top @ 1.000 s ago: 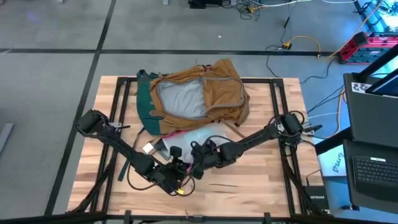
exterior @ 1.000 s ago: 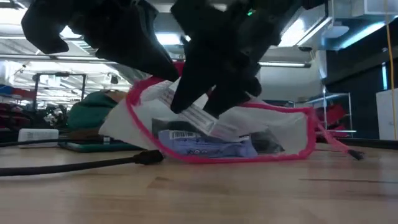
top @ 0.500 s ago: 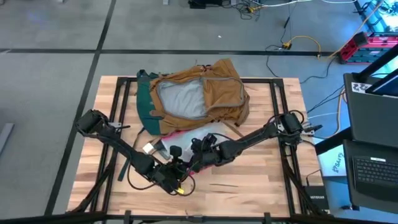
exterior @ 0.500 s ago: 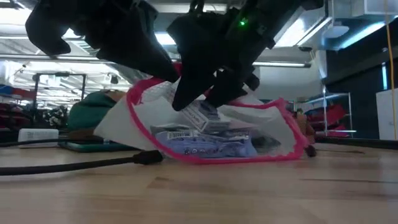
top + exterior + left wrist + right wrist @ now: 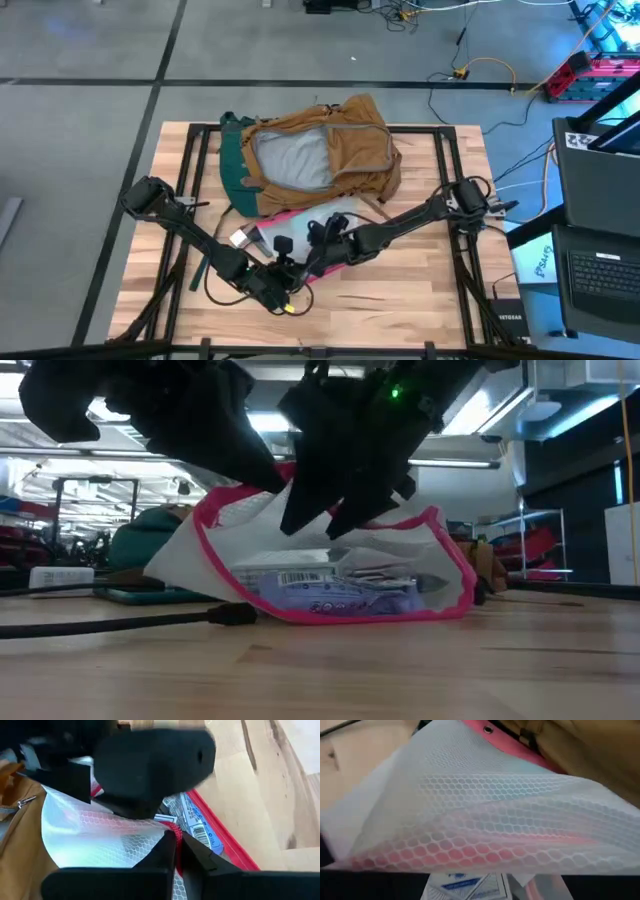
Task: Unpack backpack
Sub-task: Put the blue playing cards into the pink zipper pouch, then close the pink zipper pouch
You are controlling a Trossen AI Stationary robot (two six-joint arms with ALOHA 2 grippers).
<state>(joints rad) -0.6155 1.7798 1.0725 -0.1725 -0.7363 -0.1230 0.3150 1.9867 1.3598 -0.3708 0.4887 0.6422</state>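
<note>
The tan-brown backpack (image 5: pixel 330 150) lies open at the table's far middle, grey lining up, its teal side toward the left. Just nearer than it, a clear pink-edged pouch (image 5: pixel 330 575) stands on its lower edge on the wood, with printed packets (image 5: pixel 320 595) lying flat inside. Both grippers meet at the pouch's top. My left gripper (image 5: pixel 176 845) is shut on its pink edge. My right gripper (image 5: pixel 312 525) comes in from the right, open at the pouch's upper wall. In the high view the arms cover most of the pouch (image 5: pixel 335 213). My left gripper pinches the pouch's pink edge (image 5: pixel 172 831) between its two fingertips, with the mesh wall spreading away beyond them. The pouch stands below the hold with its bottom edge on the table. My right gripper is open near the pouch's top (image 5: pixel 300 485), slanting down from the table's right side. The mesh wall (image 5: pixel 485 805) lies across its wrist view, and the fingers show apart at the bottom left and right.
A black cable (image 5: pixel 120 625) runs over the near left of the table. Flat items (image 5: pixel 60 578) lie at the far left in the low view. Bare wood (image 5: pixel 410 290) is free at the near right. A laptop (image 5: pixel 600 200) stands off the table's right edge.
The pouch has been drawn a little toward the table's left and near edge. Its right end has pulled in and risen. The packets inside, earlier propped up under my right gripper, have dropped flat to the bottom. My right gripper has shifted slightly the same way.
</note>
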